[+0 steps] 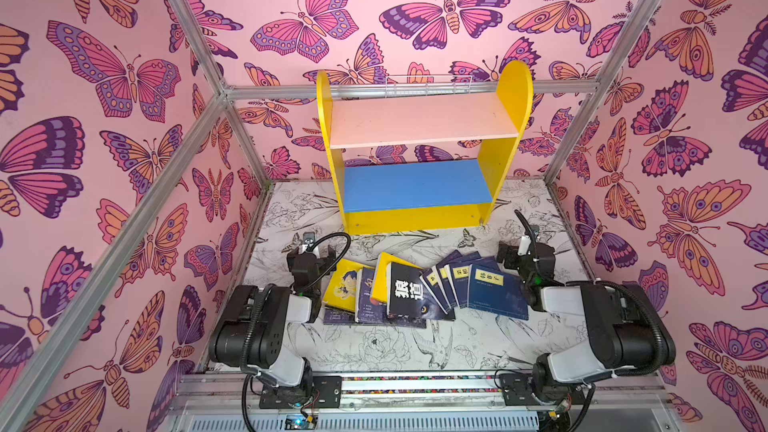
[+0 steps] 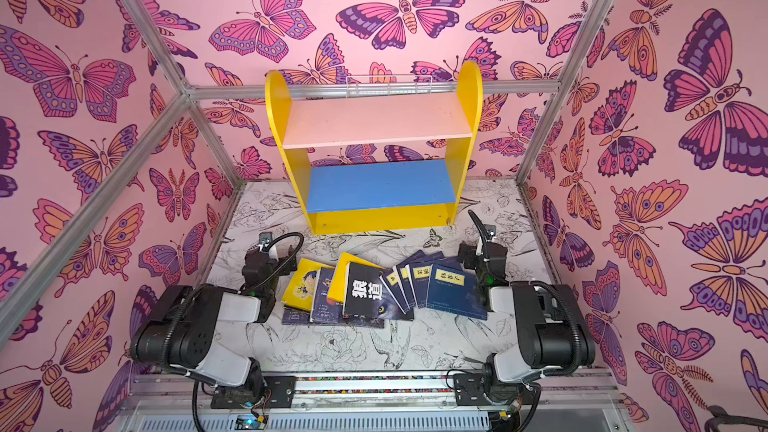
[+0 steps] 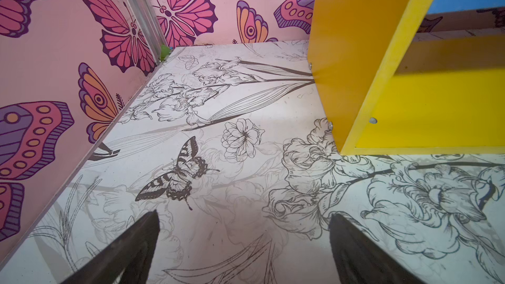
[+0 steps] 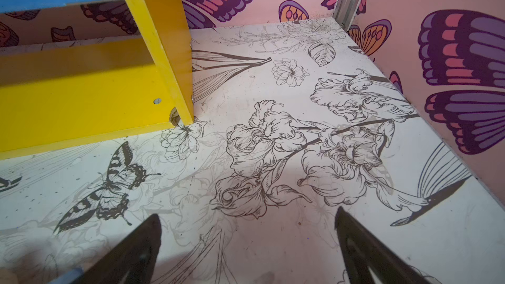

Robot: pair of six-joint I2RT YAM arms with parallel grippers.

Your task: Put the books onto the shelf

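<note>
Left gripper (image 3: 243, 215): jaws spread wide, only bare table (image 3: 218, 132) between them; right gripper (image 4: 247, 214): likewise spread and empty. The books (image 1: 415, 288) lie flat in an overlapped fan between the two sets of jaws, to the inner side of each; the shelf (image 1: 415, 218) stands ahead of both, tiers bare.

Risk: thin paperbacks lying flush and overlapped offer little edge to pinch; a grip may slip or drag a neighbour along; limp covers may flop open or catch a side panel (image 1: 513, 89) on insertion. Shelf surfaces appear smooth, flat and rigid, with rounded panel tops.
</note>
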